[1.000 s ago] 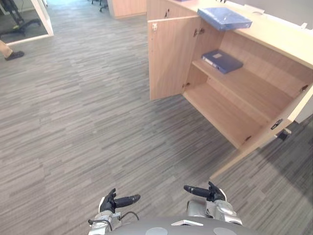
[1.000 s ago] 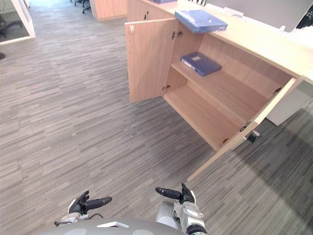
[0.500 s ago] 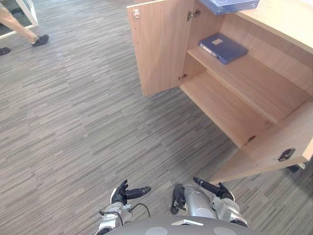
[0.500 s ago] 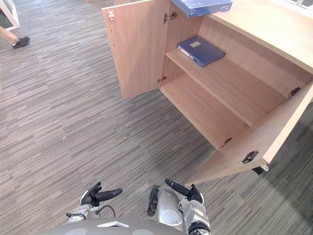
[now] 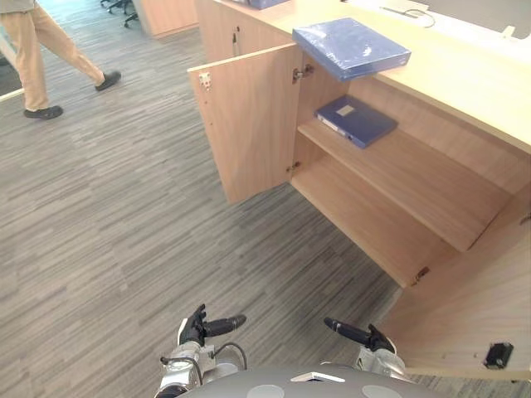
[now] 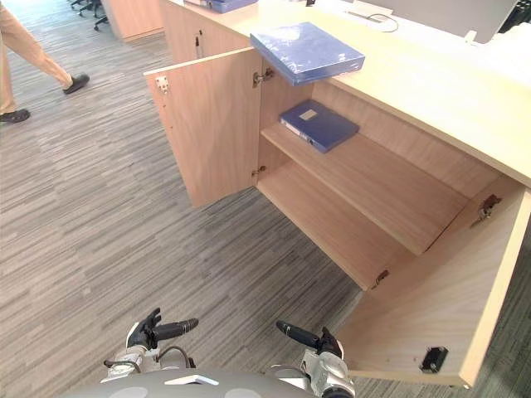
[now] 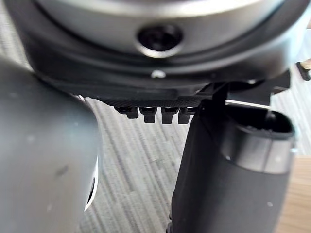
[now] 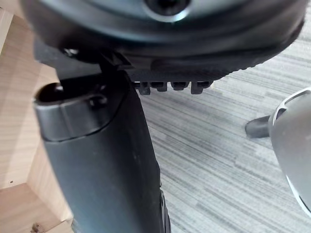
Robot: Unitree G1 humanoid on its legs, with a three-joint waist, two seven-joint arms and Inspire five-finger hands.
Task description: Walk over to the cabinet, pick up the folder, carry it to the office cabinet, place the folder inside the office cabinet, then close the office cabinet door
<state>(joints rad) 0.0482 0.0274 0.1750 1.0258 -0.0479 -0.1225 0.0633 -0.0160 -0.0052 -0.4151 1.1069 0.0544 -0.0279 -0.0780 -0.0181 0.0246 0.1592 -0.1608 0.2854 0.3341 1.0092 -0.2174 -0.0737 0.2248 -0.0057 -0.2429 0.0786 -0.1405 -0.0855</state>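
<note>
Your left hand (image 5: pixel 196 327) and right hand (image 5: pixel 373 338) hang low, relaxed and empty, because the folder (image 5: pixel 351 47) on the cabinet (image 5: pixel 249 124) looks out of reach.

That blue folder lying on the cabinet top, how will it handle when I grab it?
The flat blue folder looks rigid: it juts past the edge of the wooden cabinet top without sagging. Its glossy surface may be slippery. Thin and flat, it probably needs a pinch at that overhanging corner.
</note>
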